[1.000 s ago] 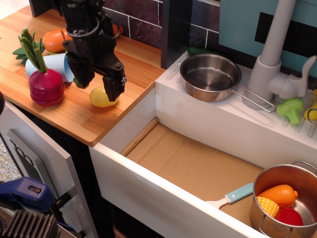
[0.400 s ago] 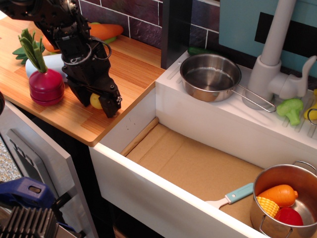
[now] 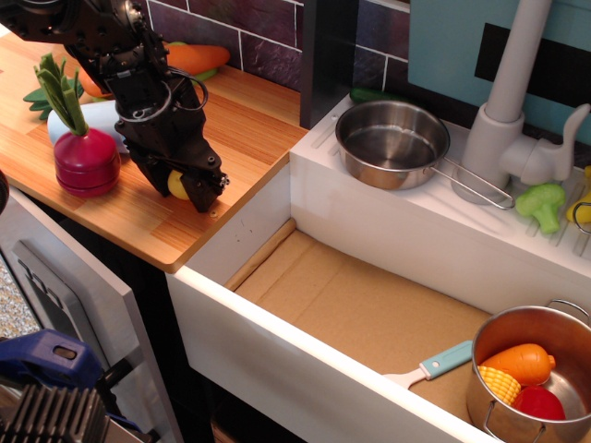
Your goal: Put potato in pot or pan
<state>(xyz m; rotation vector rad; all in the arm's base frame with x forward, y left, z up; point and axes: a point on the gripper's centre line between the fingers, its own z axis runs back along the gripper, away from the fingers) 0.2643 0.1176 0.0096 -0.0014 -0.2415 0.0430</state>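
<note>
- One black tool [image 3: 177, 185], lowered onto the wooden tabletop [image 3: 249, 129], fingers clamped on either side of the one potato [image 3: 176, 184].
- Only a small yellow patch of the potato visible between the fingers; whether resting on the wood or just off it, cannot tell.
- One shallow steel pan [image 3: 391, 141], empty, on the white ledge behind the sink, wire handle pointing right toward the faucet [image 3: 503, 101]; well apart from the potato.
- One taller steel pot [image 3: 526, 374] at the right end of the sink basin [image 3: 360, 305], holding three toys: one orange [image 3: 523, 362], one corn cob [image 3: 498, 383], one red [image 3: 538, 403].
- One spatula with a light-blue handle [image 3: 432, 365] just beside the pot, on the cardboard floor of the basin.
- One magenta beet toy [image 3: 85, 159] with green leaves, just left of the tool.
- One carrot [image 3: 189, 57] at the back of the tabletop, partly hidden by the arm.
- One green broccoli piece [image 3: 543, 203] on the ledge, right of the faucet.
</note>
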